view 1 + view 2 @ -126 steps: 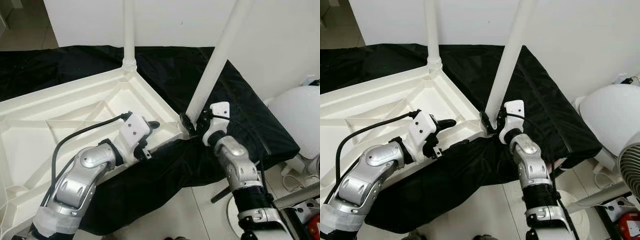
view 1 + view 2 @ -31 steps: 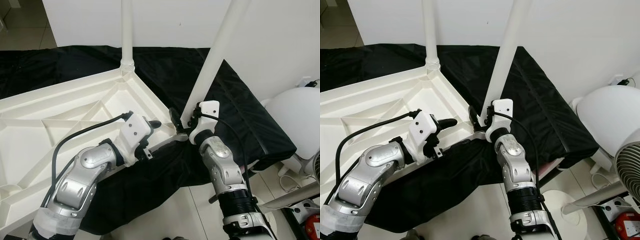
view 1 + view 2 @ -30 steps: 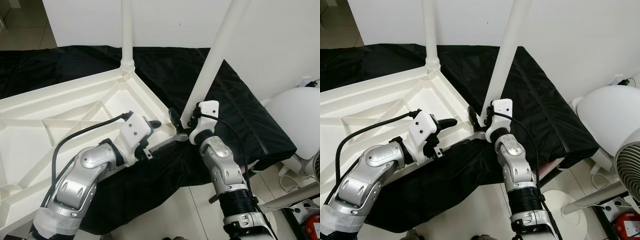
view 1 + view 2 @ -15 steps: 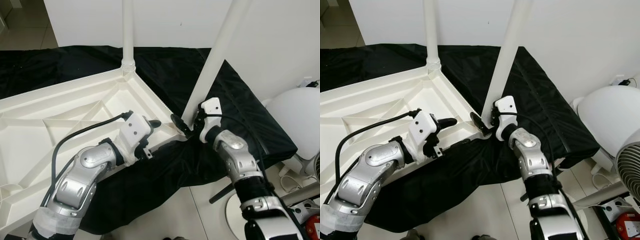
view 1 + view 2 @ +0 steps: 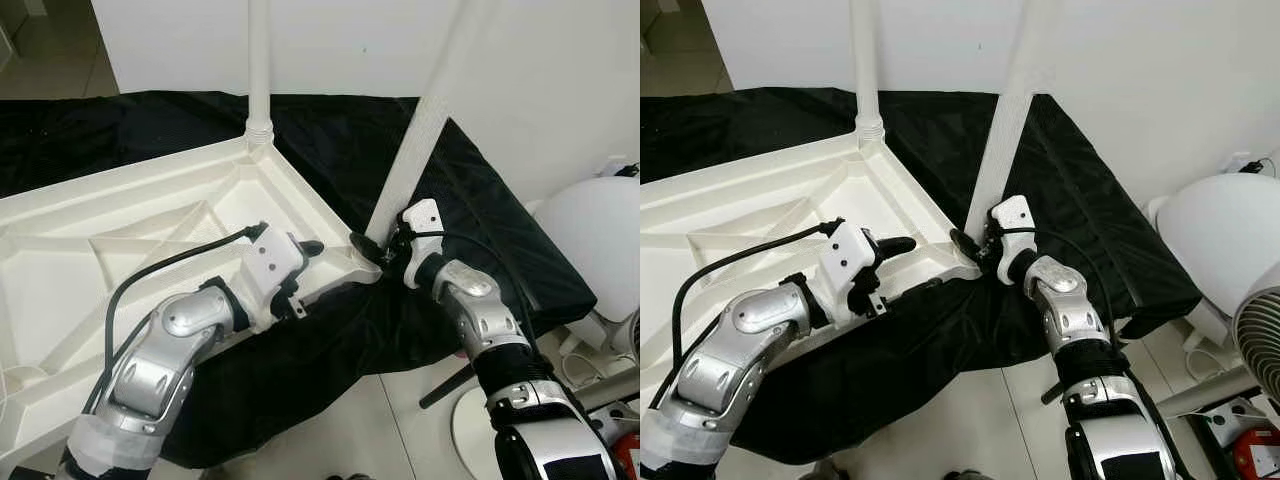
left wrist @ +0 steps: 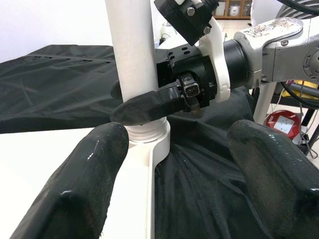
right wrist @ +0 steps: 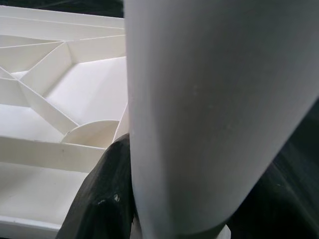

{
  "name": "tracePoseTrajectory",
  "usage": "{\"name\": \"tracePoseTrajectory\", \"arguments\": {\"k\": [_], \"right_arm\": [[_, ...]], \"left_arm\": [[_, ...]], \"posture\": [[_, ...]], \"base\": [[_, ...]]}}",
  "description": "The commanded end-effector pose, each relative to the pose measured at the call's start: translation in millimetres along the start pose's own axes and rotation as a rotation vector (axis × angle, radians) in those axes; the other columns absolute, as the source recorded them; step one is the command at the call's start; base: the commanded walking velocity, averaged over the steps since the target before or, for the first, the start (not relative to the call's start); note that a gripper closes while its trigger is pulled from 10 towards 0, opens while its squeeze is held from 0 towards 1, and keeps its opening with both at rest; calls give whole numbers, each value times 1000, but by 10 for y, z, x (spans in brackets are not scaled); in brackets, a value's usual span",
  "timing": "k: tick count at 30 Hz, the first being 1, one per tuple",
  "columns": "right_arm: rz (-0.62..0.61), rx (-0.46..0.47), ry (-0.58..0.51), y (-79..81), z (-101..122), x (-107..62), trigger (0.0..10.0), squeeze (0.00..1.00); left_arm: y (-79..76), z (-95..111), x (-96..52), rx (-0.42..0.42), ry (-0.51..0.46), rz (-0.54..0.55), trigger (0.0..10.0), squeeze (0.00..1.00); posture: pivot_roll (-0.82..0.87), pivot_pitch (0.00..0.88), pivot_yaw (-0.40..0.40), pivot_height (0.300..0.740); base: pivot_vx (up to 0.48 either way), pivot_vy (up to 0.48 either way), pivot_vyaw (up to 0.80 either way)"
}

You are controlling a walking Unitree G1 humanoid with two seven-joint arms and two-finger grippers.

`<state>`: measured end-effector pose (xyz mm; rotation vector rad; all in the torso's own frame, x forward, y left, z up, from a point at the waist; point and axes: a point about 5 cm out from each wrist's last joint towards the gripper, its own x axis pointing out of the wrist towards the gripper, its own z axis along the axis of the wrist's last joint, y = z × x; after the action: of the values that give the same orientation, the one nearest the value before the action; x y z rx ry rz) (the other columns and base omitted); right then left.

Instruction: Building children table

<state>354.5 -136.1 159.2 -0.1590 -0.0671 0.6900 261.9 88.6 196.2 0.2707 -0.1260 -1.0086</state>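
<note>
At far left: the white table top (image 5: pixel 120 240) is laid upside down on a black cloth (image 5: pixel 470 200), its ribbed underside facing up.
Far corner: a white leg (image 5: pixel 258 60) is seen standing upright in its socket.
Left gripper (image 5: pixel 312 262): it is rested on the near edge of the table top beside the near corner; its fingers (image 6: pixel 75 184) are spread wide apart with nothing between them.
Near corner: a second leg (image 5: pixel 415 140) is set in the corner socket and is leaned slightly to the right.
Right gripper (image 5: pixel 975 250): it is closed around the base of the second leg just above the socket collar.
Handling: the legs are judged to be light, stiff, smooth plastic tubes, liable to slip when twisted; a hold low down, near the collar, is advised. The table top is judged rigid but bulky.
Surface: the cloth is draped over a low platform and is wrinkled.
Room: white walls, pale tiled floor, and a white fan (image 5: pixel 1230 260) at far right are noted.
</note>
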Motion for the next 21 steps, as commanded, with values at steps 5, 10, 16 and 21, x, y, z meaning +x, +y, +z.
{"name": "tracePoseTrajectory", "arguments": {"k": [5, 10, 16, 21], "right_arm": [[-43, 52, 12, 18, -52, -13, 10000, 0], [-197, 125, 22, 8, -56, 6, 10000, 0], [-390, 204, 40, 53, -90, 4, 10000, 0], [-569, 248, 49, 277, -148, 16, 10000, 0]], "left_arm": [[-31, -10, 0, 2, 8, 16, 10000, 0], [-30, -12, -12, -1, 7, 25, 10000, 0], [-25, -17, -23, -19, 2, 36, 10000, 0], [-17, -6, 3, -2, 2, 25, 10000, 0]], "posture": [[152, 74, -100, 740], [151, 77, -101, 740], [150, 84, -93, 740], [145, 81, -98, 740]], "base": [[0, 0, 0], [0, 0, 0], [0, 0, 0], [0, 0, 0]]}}
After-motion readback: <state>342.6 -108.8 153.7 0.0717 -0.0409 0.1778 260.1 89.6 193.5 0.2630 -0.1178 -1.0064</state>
